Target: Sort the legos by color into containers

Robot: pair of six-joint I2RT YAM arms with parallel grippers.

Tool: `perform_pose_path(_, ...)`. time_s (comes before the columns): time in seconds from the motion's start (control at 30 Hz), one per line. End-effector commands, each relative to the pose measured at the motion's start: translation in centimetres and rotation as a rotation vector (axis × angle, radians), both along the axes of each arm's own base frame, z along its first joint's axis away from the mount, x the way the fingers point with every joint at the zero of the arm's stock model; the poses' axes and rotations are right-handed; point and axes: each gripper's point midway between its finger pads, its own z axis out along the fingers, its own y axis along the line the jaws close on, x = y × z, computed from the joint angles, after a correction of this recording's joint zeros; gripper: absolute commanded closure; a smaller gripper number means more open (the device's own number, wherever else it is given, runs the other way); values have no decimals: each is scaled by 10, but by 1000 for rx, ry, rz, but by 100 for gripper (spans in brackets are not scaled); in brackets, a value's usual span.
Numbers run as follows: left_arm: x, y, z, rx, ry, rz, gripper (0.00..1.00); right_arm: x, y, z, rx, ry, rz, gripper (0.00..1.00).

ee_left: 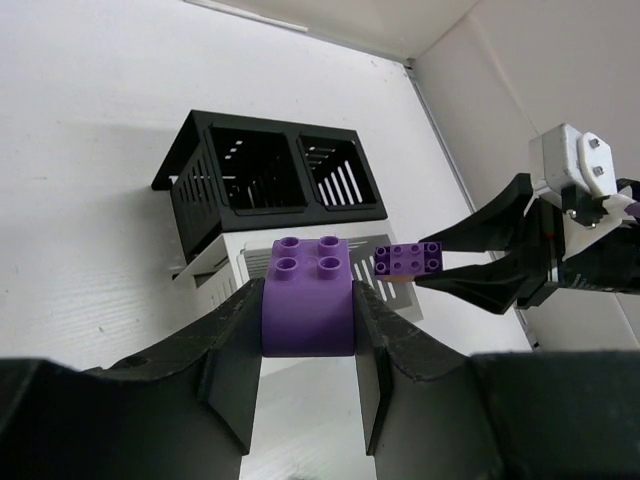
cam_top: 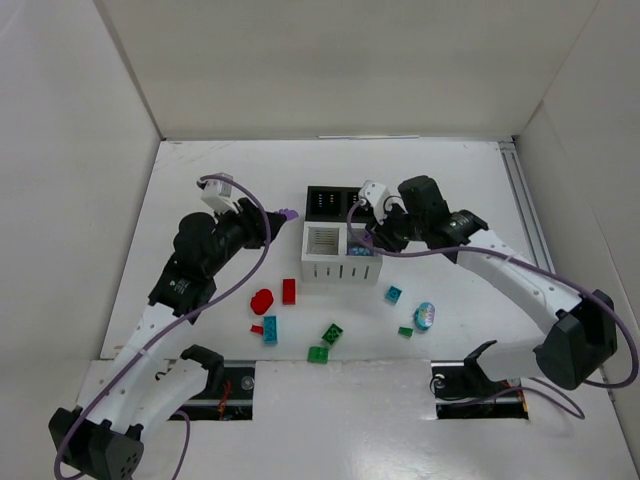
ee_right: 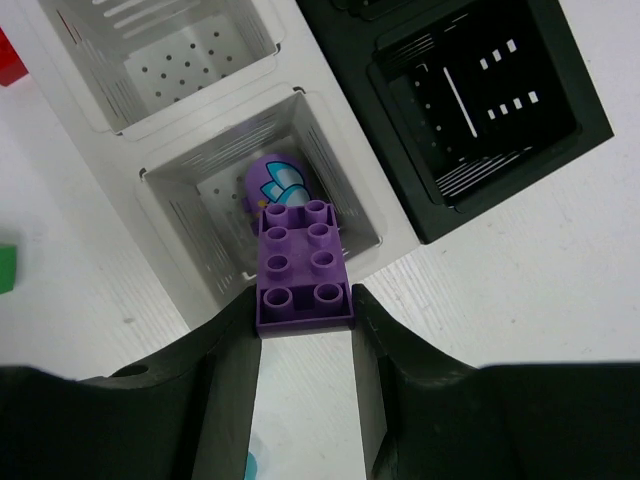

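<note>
My left gripper [ee_left: 308, 305] is shut on a purple four-stud brick [ee_left: 308, 295] and holds it in the air left of the containers; seen from above, that brick [cam_top: 289, 214] points toward the black pair [cam_top: 309, 205]. My right gripper [ee_right: 305, 308] is shut on a flat purple brick [ee_right: 303, 265] above the right bin of the white pair [ee_right: 180, 215]. A purple oval [ee_right: 272, 183] lies in that bin. In the left wrist view the right gripper's brick [ee_left: 408, 259] hangs over the white bins [ee_left: 215, 285].
Several loose legos lie on the table in front of the bins: a red oval [cam_top: 262, 301], a red brick [cam_top: 289, 291], a teal brick [cam_top: 270, 330], green bricks [cam_top: 332, 334], a teal piece [cam_top: 394, 294] and a pale blue oval [cam_top: 425, 315]. White walls surround the table.
</note>
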Motion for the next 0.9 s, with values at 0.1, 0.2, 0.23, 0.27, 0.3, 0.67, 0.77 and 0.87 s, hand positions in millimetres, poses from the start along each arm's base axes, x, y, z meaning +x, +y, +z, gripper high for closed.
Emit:
perform_pose_path(0.1, 6, 2, 2, -11, 31, 31, 100, 7, 9, 21, -24, -61, -7, 68)
perform_pose_path(0.2, 6, -6, 0, -5, 43, 8, 100, 4, 11, 28, -18, -70, 2, 45)
perform_pose_path(0.23, 4, -9, 4, -9, 35, -2, 100, 1, 16, 28, -12, -66, 19, 41)
perform_pose_path(0.27, 5, -11, 0, -2, 46, -2, 100, 0, 17, 35, 3, -89, 36, 35)
perform_pose_path(0.3, 6, -11, 4, -5, 38, -2, 100, -1, 19, 42, 24, -106, 45, 30)
perform_pose_path(0.67, -2, -106, -3, 212, 66, -178, 100, -6, -76, 83, 41, -261, -311, 17)
perform_pose_path(0.77, -6, -130, -3, 274, 84, -179, 100, -13, -112, 79, 34, -269, -414, 14)
perform_pose_path(0.87, 1, -144, -24, 307, 144, -202, 100, -15, -141, 72, -3, -262, -506, 9)
